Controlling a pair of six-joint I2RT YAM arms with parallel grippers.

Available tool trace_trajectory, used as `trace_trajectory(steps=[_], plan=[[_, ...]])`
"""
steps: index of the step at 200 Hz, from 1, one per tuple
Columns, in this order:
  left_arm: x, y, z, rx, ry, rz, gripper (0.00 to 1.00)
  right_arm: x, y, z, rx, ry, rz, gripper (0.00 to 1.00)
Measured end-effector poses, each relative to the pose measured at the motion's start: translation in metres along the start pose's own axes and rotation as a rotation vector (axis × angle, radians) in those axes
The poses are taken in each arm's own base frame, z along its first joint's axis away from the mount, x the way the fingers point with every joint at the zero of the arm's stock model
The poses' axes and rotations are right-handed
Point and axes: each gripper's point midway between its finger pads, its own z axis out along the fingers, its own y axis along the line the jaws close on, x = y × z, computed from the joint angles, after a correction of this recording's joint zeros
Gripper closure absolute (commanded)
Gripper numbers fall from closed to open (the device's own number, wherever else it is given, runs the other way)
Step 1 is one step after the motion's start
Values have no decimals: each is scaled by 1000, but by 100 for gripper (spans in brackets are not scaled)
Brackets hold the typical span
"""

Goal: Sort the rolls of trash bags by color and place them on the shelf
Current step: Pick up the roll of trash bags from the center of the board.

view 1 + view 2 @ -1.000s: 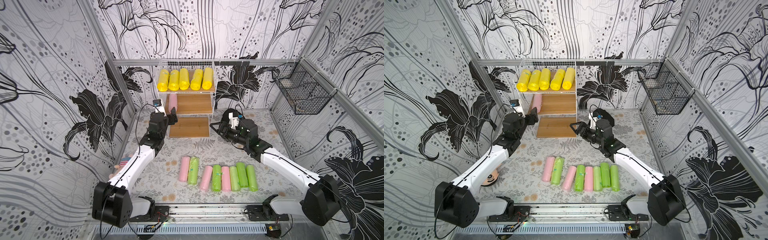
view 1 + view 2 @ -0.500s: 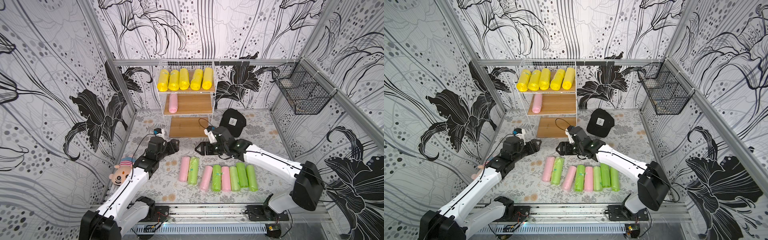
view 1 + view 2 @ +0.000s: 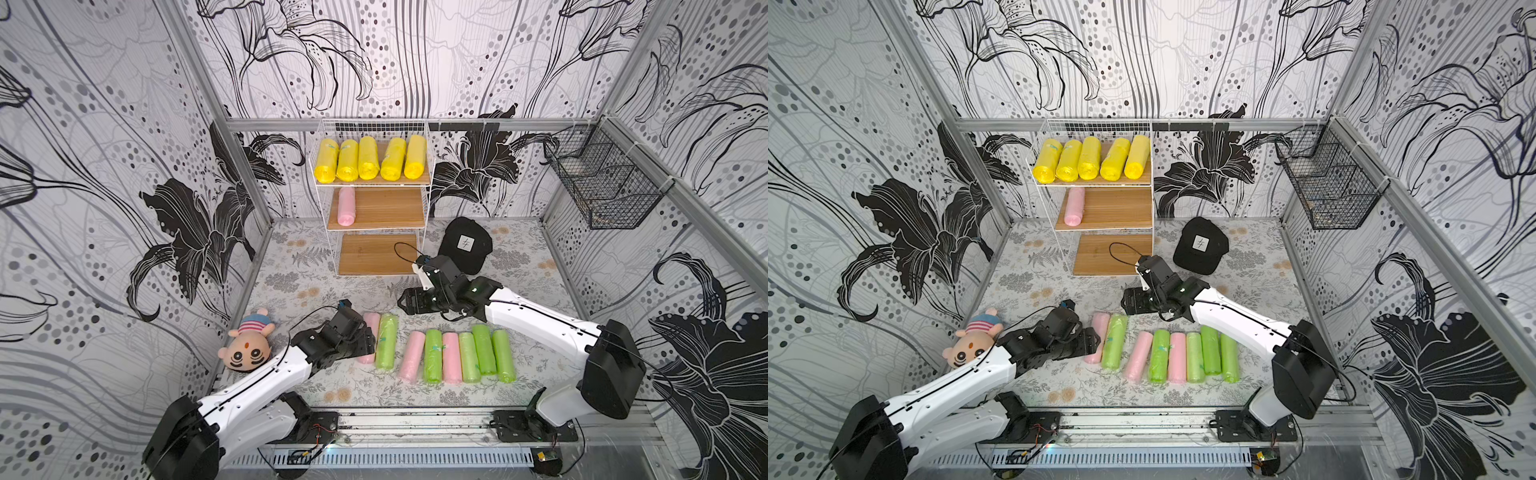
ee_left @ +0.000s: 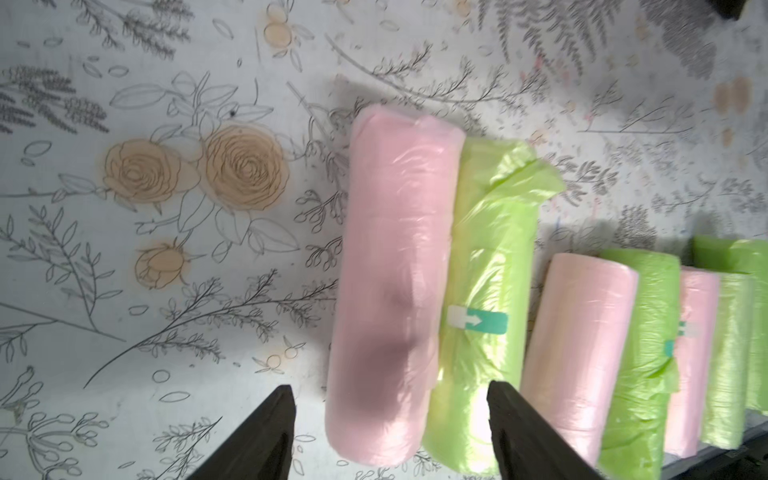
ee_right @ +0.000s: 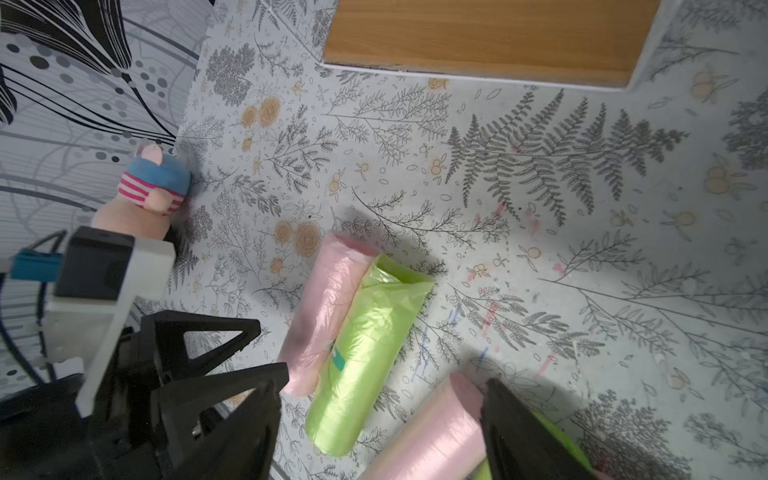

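Where it all lies: five yellow rolls (image 3: 368,164) on the top board of the shelf (image 3: 376,253), one pink roll (image 3: 346,206) on the middle board, and eight pink and green rolls (image 3: 469,357) rowed on the surface (image 3: 316,286).
Left tool (image 4: 390,386): open, over the end pink roll (image 4: 390,249).
Right tool (image 5: 380,386): open, holding nothing.

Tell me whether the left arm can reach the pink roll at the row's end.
Probably yes: the left gripper hovers open over that pink roll, nothing between; a green roll lies against it.
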Motion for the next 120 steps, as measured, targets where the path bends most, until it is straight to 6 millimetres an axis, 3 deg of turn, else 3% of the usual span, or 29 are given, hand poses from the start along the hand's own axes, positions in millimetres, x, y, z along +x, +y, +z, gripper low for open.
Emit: trace_trajectory(steps=[42, 80, 104, 120], plan=[[13, 7, 19, -41, 66, 2, 31, 2, -4, 0, 6, 2, 5, 21], [17, -2, 35, -15, 99, 8, 33, 5, -7, 0, 10, 8, 6, 21], [21, -3, 43, 3, 108, 7, 43, 7, -8, 0, 12, 11, 8, 21], [22, -4, 45, 13, 103, 6, 55, 7, -9, 0, 13, 10, 9, 21]])
